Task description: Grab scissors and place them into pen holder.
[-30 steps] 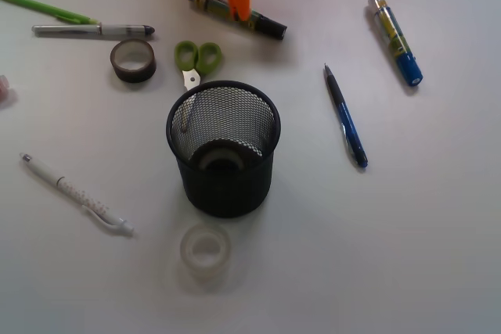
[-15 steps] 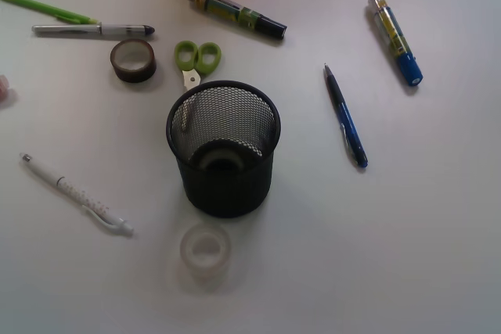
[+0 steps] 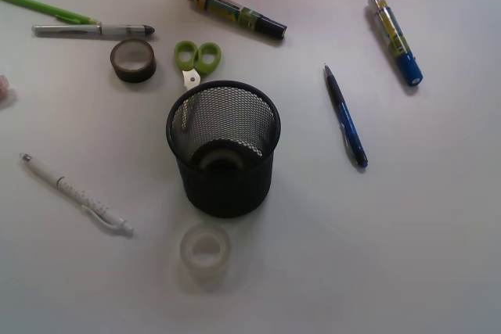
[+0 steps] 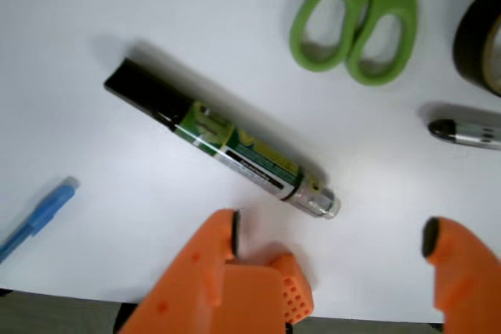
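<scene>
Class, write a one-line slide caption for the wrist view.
Open gripper hovers over a marker, the scissors lying beyond.

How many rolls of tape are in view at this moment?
3. A dark tape roll lies left of the scissors; a clear roll lies in front of the pen holder; a third roll sits inside the holder. Others could be hidden behind the mesh.

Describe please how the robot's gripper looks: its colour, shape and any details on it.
The gripper is bright orange plastic with two blunt jaws, each ending in a small black pad. One jaw has a grid-textured orange patch near its base. In the front view, the orange body shows a dark rectangular opening. No cables or markings are visible.
</scene>
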Controlling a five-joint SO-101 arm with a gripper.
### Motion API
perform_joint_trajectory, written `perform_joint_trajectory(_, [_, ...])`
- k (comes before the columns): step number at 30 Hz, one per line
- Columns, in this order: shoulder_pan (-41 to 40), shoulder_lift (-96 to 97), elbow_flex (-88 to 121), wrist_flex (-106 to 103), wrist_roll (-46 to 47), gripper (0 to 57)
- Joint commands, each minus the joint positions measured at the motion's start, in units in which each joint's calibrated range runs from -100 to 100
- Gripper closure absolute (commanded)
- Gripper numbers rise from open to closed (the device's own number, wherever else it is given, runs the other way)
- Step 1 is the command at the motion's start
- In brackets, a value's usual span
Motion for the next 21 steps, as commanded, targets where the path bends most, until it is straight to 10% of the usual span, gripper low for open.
perform_joint_trajectory(1, [-1.3,2.1,-0.5,-0.8,-2.6,37.7])
perform_joint_trajectory(21, [5.2,19.5,0.2,-17.6,-2.7,38.3])
